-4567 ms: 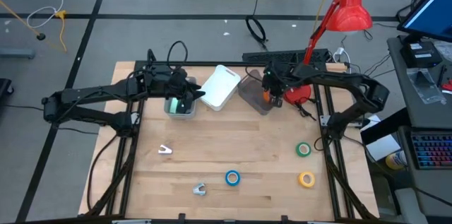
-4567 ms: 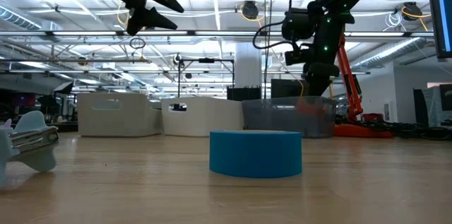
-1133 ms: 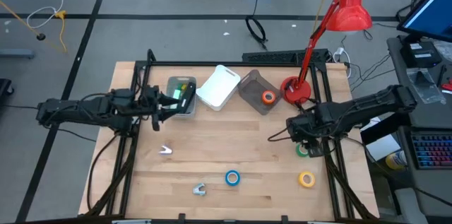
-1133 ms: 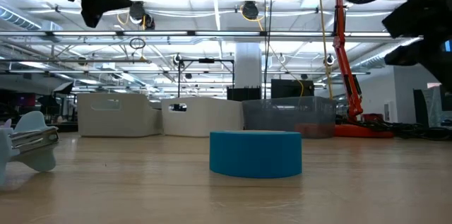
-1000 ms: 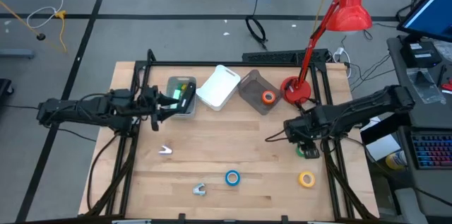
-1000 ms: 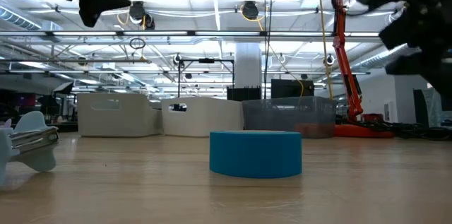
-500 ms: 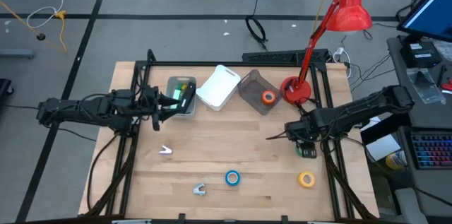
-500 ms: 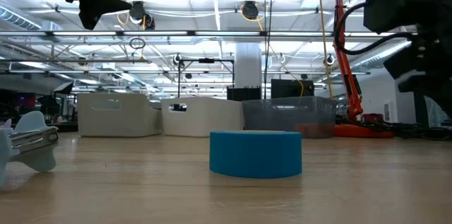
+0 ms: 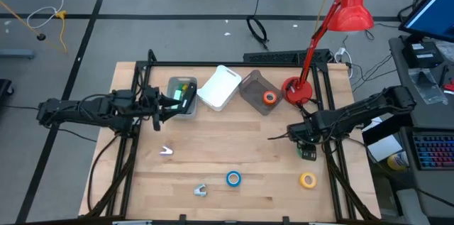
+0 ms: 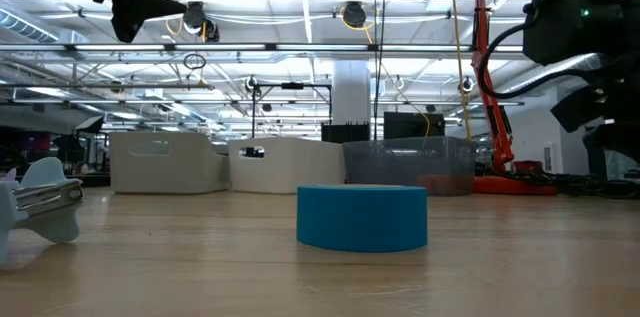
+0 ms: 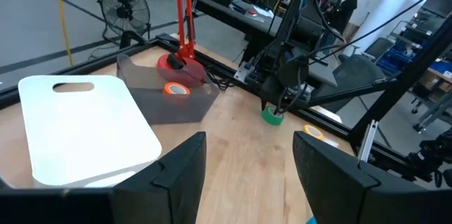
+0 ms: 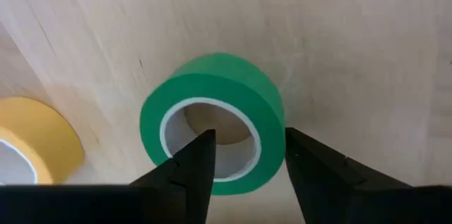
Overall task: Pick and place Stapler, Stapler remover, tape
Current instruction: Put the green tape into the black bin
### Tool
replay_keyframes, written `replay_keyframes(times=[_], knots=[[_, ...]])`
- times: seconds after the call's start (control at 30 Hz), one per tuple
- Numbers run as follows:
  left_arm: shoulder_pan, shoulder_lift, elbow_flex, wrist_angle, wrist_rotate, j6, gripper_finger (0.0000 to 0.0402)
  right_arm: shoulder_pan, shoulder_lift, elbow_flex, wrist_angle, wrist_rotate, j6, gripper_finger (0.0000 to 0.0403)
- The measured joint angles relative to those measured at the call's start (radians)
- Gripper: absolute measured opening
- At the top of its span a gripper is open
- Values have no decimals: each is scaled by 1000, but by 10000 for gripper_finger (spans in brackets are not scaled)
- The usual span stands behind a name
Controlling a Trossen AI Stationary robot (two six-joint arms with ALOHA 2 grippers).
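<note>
Since the earlier high-view frame, the right arm has swung away from the back bins and come down at the right edge of the table (image 9: 213, 140), over the green tape roll (image 12: 212, 121). From its wrist view, the right gripper (image 12: 244, 160) straddles one wall of the ring: one dark finger sits inside the white core, the other outside the green band. The fingers stand apart with visible gaps to the roll, so the grip is not yet clamped. The roll lies flat on the pale, grained wood.

Just beside this gripper, toward the front edge, lies the yellow tape roll (image 9: 307, 179), also flat with a white core. Farther from it, across the board, the blue tape roll (image 9: 233, 178) shows as a squat smooth cylinder in the low view. The orange tape roll (image 9: 269, 98) rests inside the translucent grey bin (image 9: 252, 90) at the back.

The left gripper (image 11: 247, 160) hovers beside the clear bin (image 9: 186, 108) holding green items; its fingers are spread and hold nothing. The white rectangular tray (image 9: 220, 86), with a handle slot, sits between the two bins.

Two small metal-and-plastic staple removers (image 9: 166, 151) (image 9: 200, 190) lie on the wood, well apart from either gripper. A red desk lamp (image 9: 351, 8) stands at the back right corner.
</note>
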Motion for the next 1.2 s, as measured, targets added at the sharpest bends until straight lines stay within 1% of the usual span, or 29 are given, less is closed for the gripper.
replay_keyframes(times=[0.1, 0.3, 0.37, 0.5, 0.67, 0.8, 0.87, 0.93, 1.03, 1.13, 1.2], knots=[[0, 0, 0, 0, 0, -2, 214, 0, 0, 0, 1, 0, 16, 132], [0, 0, 0, -4, 0, -2, 214, 0, 0, 0, 18, 0, 59, 53], [0, 0, 0, -5, 0, -1, 214, 0, -1, 0, 23, 0, 84, 33], [1, 0, 0, -5, 0, 2, 214, 0, 0, 11, 56, -2, 169, 32], [2, 0, 0, -4, 20, -1, 214, -7, 0, 93, 160, -2, 309, 32], [2, 0, 0, 14, 64, -6, 214, -45, 0, 174, 357, 11, 411, 32], [2, 0, 0, 25, 91, -4, 214, -75, -1, 210, 454, 56, 435, 32], [2, 0, 0, 28, 115, -2, 214, -117, -1, 239, 515, 119, 446, 32], [2, 0, 0, 26, 125, -2, 214, -193, -1, 271, 550, 220, 429, 32], [2, 0, 0, 27, 125, -3, 214, -283, 0, 293, 542, 263, 358, 32], [2, 0, 0, 26, 125, -4, 214, -349, 1, 307, 545, 270, 313, 32]])
